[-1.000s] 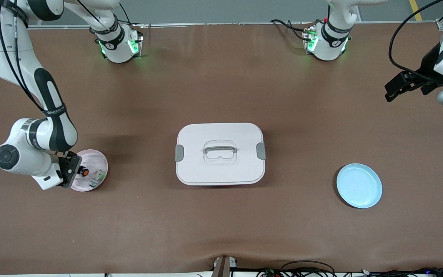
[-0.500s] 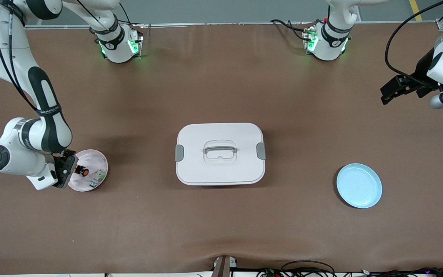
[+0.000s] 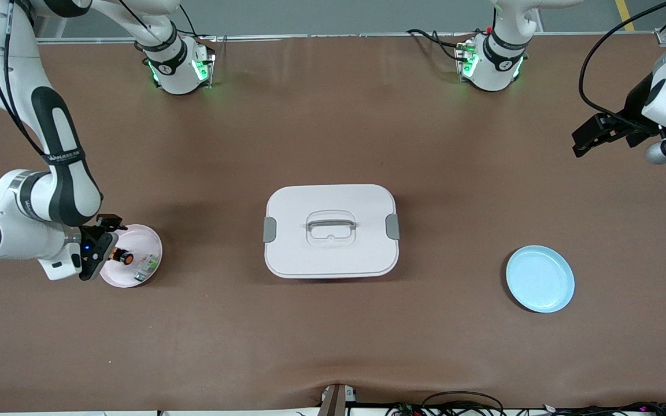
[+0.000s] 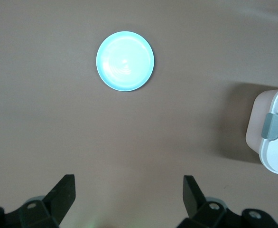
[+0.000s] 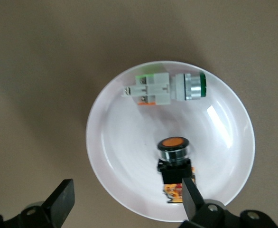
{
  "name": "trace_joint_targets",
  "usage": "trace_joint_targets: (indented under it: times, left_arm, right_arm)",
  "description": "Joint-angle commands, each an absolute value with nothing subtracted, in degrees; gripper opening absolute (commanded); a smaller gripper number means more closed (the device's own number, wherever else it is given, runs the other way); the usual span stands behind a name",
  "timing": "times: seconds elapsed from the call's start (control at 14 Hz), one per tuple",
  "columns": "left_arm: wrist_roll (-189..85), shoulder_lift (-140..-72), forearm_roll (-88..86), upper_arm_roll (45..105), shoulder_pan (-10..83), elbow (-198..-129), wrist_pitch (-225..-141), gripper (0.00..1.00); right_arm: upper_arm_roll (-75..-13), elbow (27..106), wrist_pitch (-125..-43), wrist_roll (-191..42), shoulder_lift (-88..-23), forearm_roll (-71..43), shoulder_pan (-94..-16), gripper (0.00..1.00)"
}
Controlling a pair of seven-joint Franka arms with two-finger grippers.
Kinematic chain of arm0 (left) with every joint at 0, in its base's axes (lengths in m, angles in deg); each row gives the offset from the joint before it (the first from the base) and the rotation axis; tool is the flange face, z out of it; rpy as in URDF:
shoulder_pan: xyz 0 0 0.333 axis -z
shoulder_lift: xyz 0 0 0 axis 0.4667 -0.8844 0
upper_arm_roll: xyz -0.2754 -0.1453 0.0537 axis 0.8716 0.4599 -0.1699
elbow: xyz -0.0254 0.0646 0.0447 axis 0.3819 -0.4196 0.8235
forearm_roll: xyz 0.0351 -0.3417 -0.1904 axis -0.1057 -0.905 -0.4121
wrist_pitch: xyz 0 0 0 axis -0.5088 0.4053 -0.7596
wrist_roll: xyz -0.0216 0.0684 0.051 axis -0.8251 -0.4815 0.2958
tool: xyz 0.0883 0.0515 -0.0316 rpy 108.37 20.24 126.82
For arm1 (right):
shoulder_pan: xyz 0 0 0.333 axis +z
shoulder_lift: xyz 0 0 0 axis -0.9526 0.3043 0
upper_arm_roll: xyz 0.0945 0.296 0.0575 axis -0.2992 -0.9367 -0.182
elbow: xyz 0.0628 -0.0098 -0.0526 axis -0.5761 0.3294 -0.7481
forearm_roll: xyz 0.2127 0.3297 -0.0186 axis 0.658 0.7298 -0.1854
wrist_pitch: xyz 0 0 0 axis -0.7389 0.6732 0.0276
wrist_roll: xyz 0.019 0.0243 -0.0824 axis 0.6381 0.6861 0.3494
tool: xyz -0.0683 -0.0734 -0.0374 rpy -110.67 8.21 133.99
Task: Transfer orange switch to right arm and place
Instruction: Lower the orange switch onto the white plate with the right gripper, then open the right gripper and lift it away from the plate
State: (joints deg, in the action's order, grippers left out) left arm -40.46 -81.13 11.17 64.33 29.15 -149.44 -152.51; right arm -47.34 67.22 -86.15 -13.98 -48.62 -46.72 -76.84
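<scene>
The orange switch lies on the pink plate at the right arm's end of the table; in the right wrist view the orange switch shows its orange round end. My right gripper is open and empty over the plate's rim, beside the switch; in its own view the right gripper has one finger close by the switch's body. My left gripper is open and empty, up in the air over the left arm's end of the table, and the left gripper looks down on the light blue plate and an edge of the white box.
A green-and-white part lies on the same pink plate, beside the switch. A white lidded box with a handle stands mid-table. A light blue plate lies toward the left arm's end, and it also shows in the left wrist view.
My right gripper has opened wider and risen a little, still beside the switch. The switch has stayed on the plate. The left arm shifted slightly and then held still.
</scene>
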Motion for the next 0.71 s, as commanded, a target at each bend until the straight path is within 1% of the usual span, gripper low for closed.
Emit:
trace_joint_targets:
  times: [0.0,0.29,0.64]
  left_arm:
    - [-42.6,-81.0,10.1,64.8,28.4,-148.8,-152.4,1.0]
    - [-45.4,-80.7,9.8,64.7,28.0,-148.8,-152.0,1.0]
    - [-45.4,-80.9,9.7,64.7,28.0,-148.7,-152.2,1.0]
  right_arm:
    - [-47.3,73.6,-86.1,-21.2,-54.5,-46.1,-75.4,1.0]
    - [-47.3,77.5,-86.2,-29.5,-58.1,-45.5,-74.8,1.0]
    - [-47.2,80.4,-83.1,-46.9,-64.9,-45.6,-70.6,1.0]
